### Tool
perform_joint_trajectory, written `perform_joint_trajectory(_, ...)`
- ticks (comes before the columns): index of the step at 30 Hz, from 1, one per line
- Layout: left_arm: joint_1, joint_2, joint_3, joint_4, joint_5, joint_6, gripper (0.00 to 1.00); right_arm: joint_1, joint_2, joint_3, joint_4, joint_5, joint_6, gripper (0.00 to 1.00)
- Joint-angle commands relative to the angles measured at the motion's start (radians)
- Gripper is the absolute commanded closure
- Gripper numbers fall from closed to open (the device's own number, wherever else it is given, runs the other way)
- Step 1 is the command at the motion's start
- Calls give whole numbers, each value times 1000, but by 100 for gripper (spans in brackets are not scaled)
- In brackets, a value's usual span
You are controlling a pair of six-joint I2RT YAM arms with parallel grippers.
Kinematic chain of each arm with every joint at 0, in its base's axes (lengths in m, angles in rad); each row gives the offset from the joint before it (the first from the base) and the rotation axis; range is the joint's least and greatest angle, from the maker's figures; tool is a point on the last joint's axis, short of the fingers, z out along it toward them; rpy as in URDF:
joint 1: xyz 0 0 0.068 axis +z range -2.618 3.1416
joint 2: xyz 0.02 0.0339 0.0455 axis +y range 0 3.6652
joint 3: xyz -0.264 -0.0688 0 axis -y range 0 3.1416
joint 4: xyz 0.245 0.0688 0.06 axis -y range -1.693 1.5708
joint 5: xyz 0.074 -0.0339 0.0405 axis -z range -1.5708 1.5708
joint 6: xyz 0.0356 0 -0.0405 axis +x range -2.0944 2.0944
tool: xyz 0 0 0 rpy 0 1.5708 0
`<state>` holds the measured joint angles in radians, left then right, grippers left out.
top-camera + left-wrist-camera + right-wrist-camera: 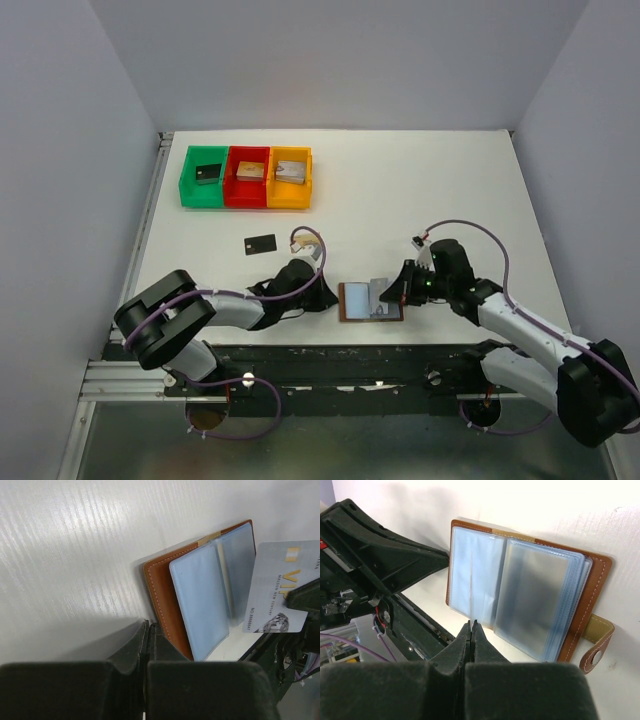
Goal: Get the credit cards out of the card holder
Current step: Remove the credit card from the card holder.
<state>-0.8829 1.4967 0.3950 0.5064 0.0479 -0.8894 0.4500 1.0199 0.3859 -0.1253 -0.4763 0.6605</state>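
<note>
The card holder (355,302) lies open near the table's front edge, brown leather (162,592) with pale blue sleeves (530,590) and a tab strap (596,647). My right gripper (471,625) is shut on a silvery credit card (277,587). It holds the card on edge over the holder's right half; in the right wrist view only the thin edge (470,587) shows. My left gripper (148,626) is shut with nothing between its fingers, its tips against the holder's left leather edge. A black credit card (260,243) lies flat on the table further back.
Green (205,190), red (247,190) and orange (289,192) bins stand in a row at the back left, each with a small block inside. The table's front edge and the black mounting rail (350,360) run just below the holder.
</note>
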Motion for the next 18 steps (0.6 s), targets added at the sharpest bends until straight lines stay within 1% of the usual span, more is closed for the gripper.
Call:
perform_joint_trajectory(1, 12, -21, 62, -199, 0, 99, 100, -5, -43, 59, -100, 28, -42, 100)
perform_joint_trajectory(3, 13, -35, 88, -219, 3, 110, 100, -5, -56, 76, -129, 31, -51, 100)
perform_joint_trajectory(4, 13, -45, 102, -229, 4, 113, 96, -5, -64, 85, -146, 36, -58, 100)
perform_joint_trajectory(5, 15, -52, 110, -236, 10, 115, 90, -5, -73, 93, -160, 39, -64, 100)
perform_joint_trajectory(8, 19, -104, 131, -270, 17, 116, 62, -7, -107, 131, -217, 45, -111, 100)
perform_joint_trajectory(9, 19, -133, 133, -287, 12, 116, 56, -5, -116, 146, -238, 30, -137, 100)
perform_joint_trajectory(10, 24, -162, 136, -304, -2, 112, 52, -5, -122, 171, -261, 18, -169, 100)
perform_joint_trajectory(15, 59, -370, 150, -402, -34, 119, 50, -4, -80, 304, -416, -132, -320, 100)
perform_joint_trajectory(16, 68, -406, 150, -410, -26, 133, 50, -4, -77, 315, -419, -171, -325, 100)
perform_joint_trajectory(18, 90, -492, 131, -388, 47, 164, 47, 1, -73, 329, -395, -283, -312, 100)
